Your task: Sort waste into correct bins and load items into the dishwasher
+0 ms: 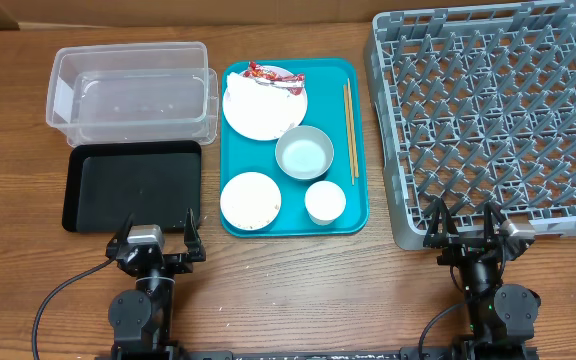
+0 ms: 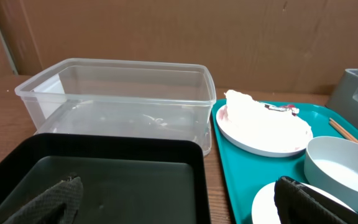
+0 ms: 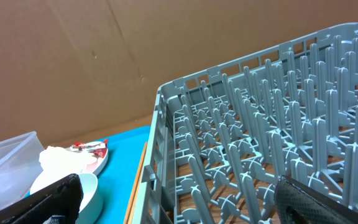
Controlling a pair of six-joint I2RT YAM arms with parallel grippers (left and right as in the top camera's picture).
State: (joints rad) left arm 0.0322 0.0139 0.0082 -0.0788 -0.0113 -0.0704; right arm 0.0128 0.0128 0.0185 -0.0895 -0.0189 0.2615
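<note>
At the twelve o'clock end of the teal tray [image 1: 361,215] sits the round white plate [image 1: 268,120]. It carries the crumpled napkin [image 1: 240,92], with the red-and-white wrapper [image 1: 273,76] at the napkin's two o'clock, touching it. Any rice grains are too small to make out.

The napkin should be light and soft, so a pinch on a raised fold from above ought to lift it whole. The wrapper looks thin and slick and may skate on the glazed plate, so a standing crinkle is the best purchase. The plate is stiff, smooth and probably breakable, and its rim is the only real hold.

At the plate's five o'clock is the blue-grey bowl [image 1: 304,153]. At that bowl's seven o'clock is the small white plate [image 1: 250,200] and at its five o'clock the cup [image 1: 325,202]. Each is best taken over its rim. The chopsticks [image 1: 349,118] lie along the tray's three o'clock edge. They are thin, apt to roll and awkward to get under.

The clear tub [image 1: 133,90] stands at nine o'clock of the plate, with the black tray [image 1: 133,185] just at its six o'clock. The dish rack [image 1: 493,120] stands at three o'clock of the teal tray.

Along the table's [image 1: 288,290] six o'clock edge, the left tool [image 1: 158,220] hangs by the black tray. The right tool [image 1: 461,210] is at the rack's near wall. Both have their jaws spread wide and hold nothing.
</note>
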